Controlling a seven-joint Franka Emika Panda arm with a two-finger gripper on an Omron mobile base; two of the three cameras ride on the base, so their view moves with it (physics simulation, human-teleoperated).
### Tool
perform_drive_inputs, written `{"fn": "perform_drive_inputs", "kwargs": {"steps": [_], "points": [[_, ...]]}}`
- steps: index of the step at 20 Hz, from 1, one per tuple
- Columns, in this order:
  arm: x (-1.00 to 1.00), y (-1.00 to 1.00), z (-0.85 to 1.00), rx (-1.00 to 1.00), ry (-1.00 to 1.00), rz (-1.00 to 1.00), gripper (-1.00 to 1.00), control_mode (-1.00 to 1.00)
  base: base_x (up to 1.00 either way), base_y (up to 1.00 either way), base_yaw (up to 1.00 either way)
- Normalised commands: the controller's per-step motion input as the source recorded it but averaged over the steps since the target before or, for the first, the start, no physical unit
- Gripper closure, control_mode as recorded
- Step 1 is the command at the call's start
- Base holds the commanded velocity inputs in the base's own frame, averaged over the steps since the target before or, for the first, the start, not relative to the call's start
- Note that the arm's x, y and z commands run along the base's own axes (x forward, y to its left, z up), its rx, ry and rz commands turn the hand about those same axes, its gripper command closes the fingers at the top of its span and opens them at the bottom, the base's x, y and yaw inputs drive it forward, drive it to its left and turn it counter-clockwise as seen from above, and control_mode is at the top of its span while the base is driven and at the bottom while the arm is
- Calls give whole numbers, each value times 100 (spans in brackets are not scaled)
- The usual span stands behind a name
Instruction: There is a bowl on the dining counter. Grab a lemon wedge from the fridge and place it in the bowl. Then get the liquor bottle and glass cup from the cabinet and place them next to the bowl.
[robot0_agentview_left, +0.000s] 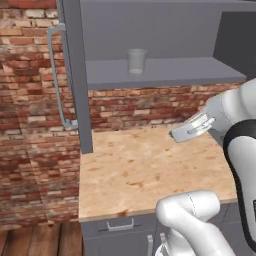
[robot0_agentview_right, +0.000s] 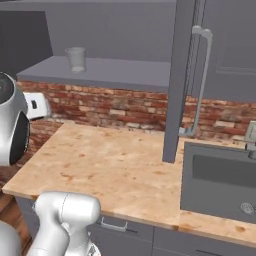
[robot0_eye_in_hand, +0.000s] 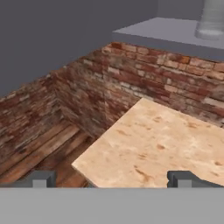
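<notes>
The two small dark fingers (robot0_eye_in_hand: 43, 178) stand wide apart at the bottom of the hand view and pinch nothing; between them lies the corner of the light wood-grain counter (robot0_eye_in_hand: 166, 135) against the brick wall (robot0_eye_in_hand: 131, 83). The white arm is bent, with the hand raised above the counter, at about the shelf's height. The small clear glass cup (robot0_agentview_left: 136, 60) stands upright on the grey shelf of the open grey wall cabinet (robot0_agentview_left: 165, 72), near its front edge. The right base view adds a grey sink (robot0_agentview_right: 220, 182) set in the counter on the right. The hand view shows a wooden floor (robot0_eye_in_hand: 39, 151) beside the counter.
</notes>
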Motion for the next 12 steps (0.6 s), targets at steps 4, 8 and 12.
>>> {"fn": "perform_drive_inputs", "kwargs": {"steps": [4,8,12], "points": [[0,2,49,-47,-23,40,-100,-100,0,0,0],[0,-16,27,-52,-26,35,-100,-100,0,0,0],[7,-34,8,-48,-28,30,-100,-100,0,0,0]]}}
